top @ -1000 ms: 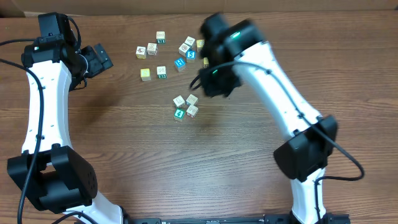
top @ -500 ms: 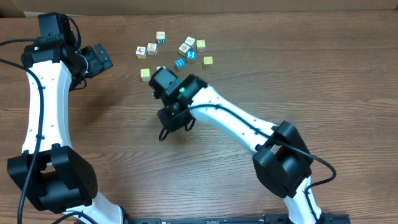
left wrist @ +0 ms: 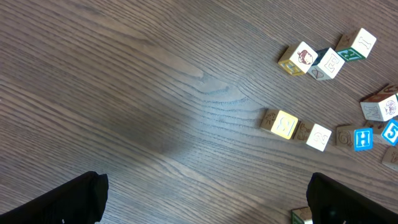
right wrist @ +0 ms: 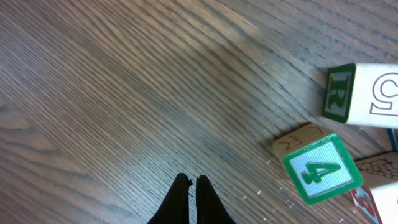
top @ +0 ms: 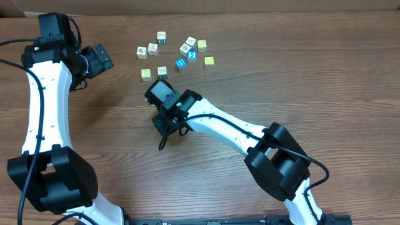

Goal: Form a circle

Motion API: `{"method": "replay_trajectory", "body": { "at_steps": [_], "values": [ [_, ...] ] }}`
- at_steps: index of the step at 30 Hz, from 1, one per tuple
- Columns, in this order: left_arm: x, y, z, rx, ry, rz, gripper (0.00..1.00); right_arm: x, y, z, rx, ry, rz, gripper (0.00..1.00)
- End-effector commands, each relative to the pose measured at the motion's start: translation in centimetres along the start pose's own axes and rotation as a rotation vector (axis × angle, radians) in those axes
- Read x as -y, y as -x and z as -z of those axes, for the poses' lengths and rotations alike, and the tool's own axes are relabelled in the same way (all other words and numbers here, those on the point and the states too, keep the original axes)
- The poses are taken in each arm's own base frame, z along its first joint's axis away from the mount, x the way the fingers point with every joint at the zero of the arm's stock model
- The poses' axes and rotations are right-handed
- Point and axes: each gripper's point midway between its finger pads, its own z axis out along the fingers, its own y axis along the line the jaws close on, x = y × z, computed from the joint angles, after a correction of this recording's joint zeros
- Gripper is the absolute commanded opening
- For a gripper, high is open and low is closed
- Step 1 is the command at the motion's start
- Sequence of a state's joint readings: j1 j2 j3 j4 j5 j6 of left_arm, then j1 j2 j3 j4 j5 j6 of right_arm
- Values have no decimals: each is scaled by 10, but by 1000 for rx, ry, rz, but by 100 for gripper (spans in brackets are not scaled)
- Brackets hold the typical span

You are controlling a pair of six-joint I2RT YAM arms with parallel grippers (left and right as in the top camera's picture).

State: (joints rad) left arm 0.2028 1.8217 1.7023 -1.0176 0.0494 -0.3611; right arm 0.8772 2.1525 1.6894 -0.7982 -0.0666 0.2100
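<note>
Swung leftward since a second ago, the right gripper [right wrist: 191, 186] now points at the bare table [right wrist: 93, 93], fingers pressed together and empty. The circle [right wrist: 321, 169] of letter cubes lies just beside it, hidden under the arm from above. The left gripper [top: 100, 59] hangs wide open near the loose cubes [top: 178, 53].

A matt, brown-grey wood-grain table [right wrist: 93, 93] shows fine streaks. The circle cubes [right wrist: 322, 169] are pale bare wood at the sides, with smooth printed white and green faces. The left arm [top: 39, 106] and right arm [top: 219, 125] wear glossy white plastic shells over matt black joints; the right gripper [right wrist: 193, 183] is matt black.
</note>
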Motion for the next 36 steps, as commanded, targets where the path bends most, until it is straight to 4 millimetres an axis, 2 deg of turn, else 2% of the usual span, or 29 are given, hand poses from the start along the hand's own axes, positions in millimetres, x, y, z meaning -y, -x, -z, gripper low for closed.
{"method": "replay_trajectory", "body": {
  "at_steps": [1,7,23,36],
  "values": [
    [3,-2,-3,-7,-3,-1,99,12,-3,-7,-3,-54,-10,4],
    [3,-2,-3,-6,-3,-1,100,31,-3,-12,12,-156,-10,4],
    [3,-2,-3,-6,-3,-1,99,45,-11,-26,1,-218,-9,4],
    [3,-2,-3,-7,-3,-1,99,45,-9,-27,8,-217,-10,4]
  ]
}}
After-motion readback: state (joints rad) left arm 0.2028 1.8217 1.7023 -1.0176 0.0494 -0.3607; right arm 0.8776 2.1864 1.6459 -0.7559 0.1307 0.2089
